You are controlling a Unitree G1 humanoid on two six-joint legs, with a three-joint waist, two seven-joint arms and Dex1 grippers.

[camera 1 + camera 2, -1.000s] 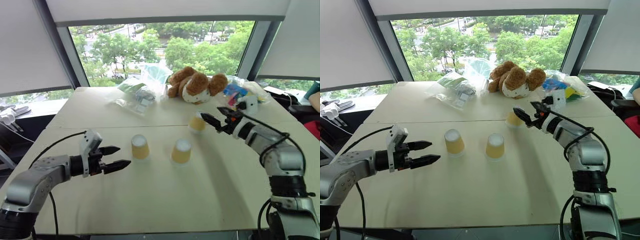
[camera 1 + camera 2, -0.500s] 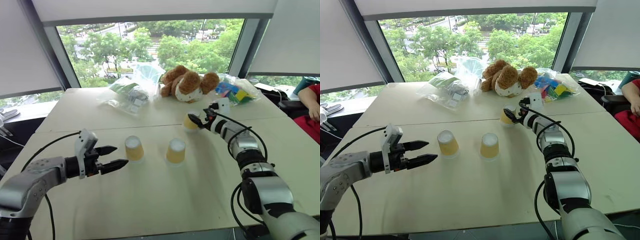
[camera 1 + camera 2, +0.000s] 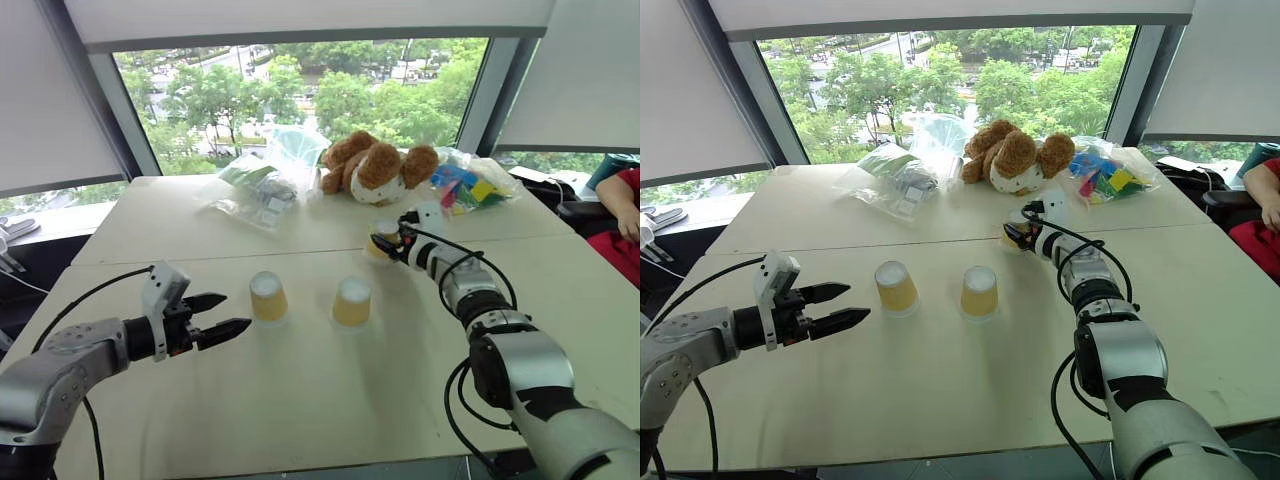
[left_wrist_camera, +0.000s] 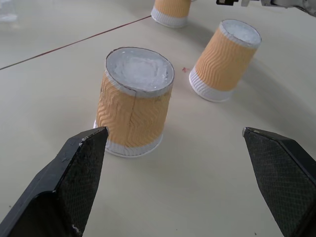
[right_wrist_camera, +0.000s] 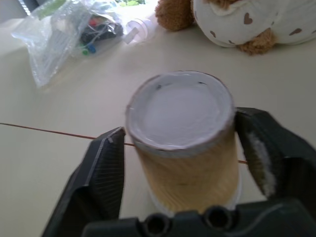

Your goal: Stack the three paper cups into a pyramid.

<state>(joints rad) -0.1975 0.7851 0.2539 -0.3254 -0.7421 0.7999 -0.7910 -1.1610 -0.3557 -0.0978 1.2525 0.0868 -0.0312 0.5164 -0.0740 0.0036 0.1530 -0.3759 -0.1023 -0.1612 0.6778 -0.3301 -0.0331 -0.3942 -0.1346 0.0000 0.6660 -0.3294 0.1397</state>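
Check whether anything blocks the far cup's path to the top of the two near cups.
Nothing visible does. The right gripper is closing on the far cup; bare table lies between it and the two near cups.

Bright daylight from window (image 3: 300,100), soft shadows, wrist close-ups blurred

Bare table (image 3: 300,400) in front; plush toy (image 3: 380,172) blocks behind cups (image 3: 268,297)

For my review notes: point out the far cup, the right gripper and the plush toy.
far cup (image 5: 182,148), right wrist view, ribbed side wall.
right gripper (image 5: 180,158), right wrist view, midway between fingertips.
plush toy (image 3: 378,172), left eye view, head.
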